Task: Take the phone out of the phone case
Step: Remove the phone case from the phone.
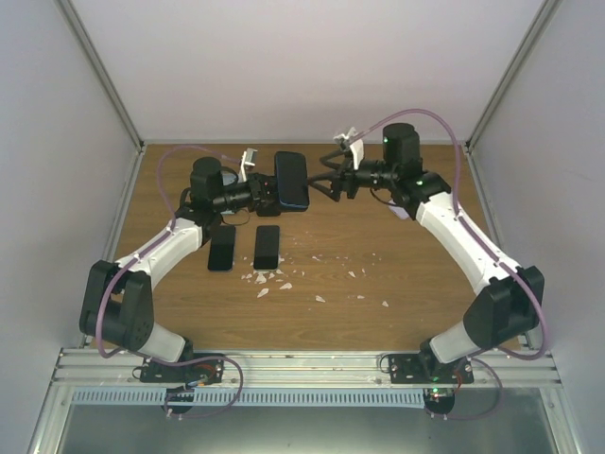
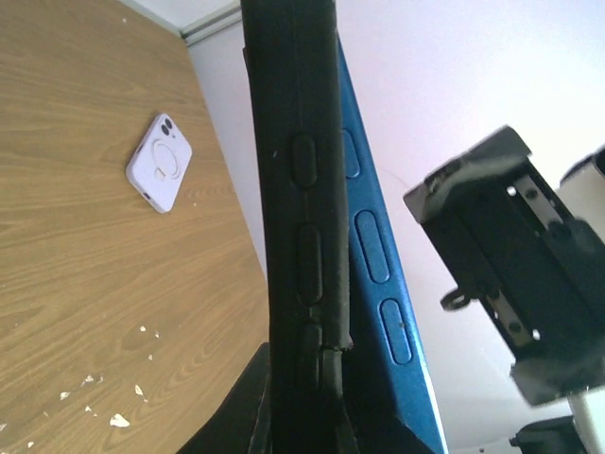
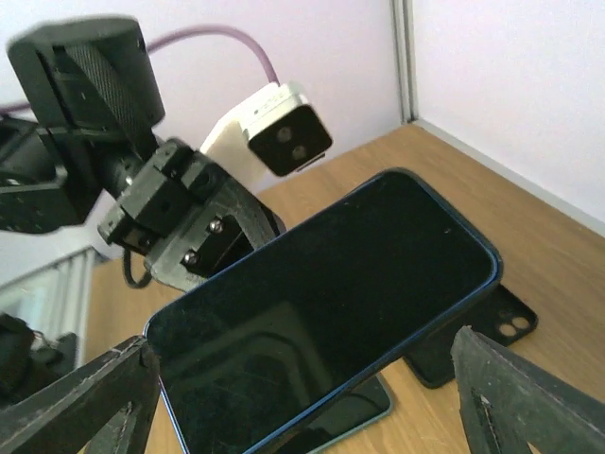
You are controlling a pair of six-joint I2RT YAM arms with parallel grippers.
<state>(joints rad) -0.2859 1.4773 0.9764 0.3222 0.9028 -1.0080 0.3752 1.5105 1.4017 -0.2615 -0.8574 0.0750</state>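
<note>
Left pincer [image 1: 267, 196] is clamped on the phone [image 1: 291, 180], whose long axis points away from the bases, screen facing the wide-open, empty right pincer [image 1: 330, 185].

Wooden table [image 1: 397, 312]: two dark phone-sized slabs [image 1: 221, 247] [image 1: 267, 247] left of centre, white scraps [image 1: 284, 279] beside them, white case [image 2: 159, 163] toward the right edge.

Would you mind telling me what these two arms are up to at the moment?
The left end effector is clamped on a blue-edged phone, holding it up above the table. The right end effector faces it, open, its fingers spread on either side of the phone without gripping. Whether the phone is out of its case is hard to tell. A pair of dark phone-shaped slabs lies flat on the table.
</note>
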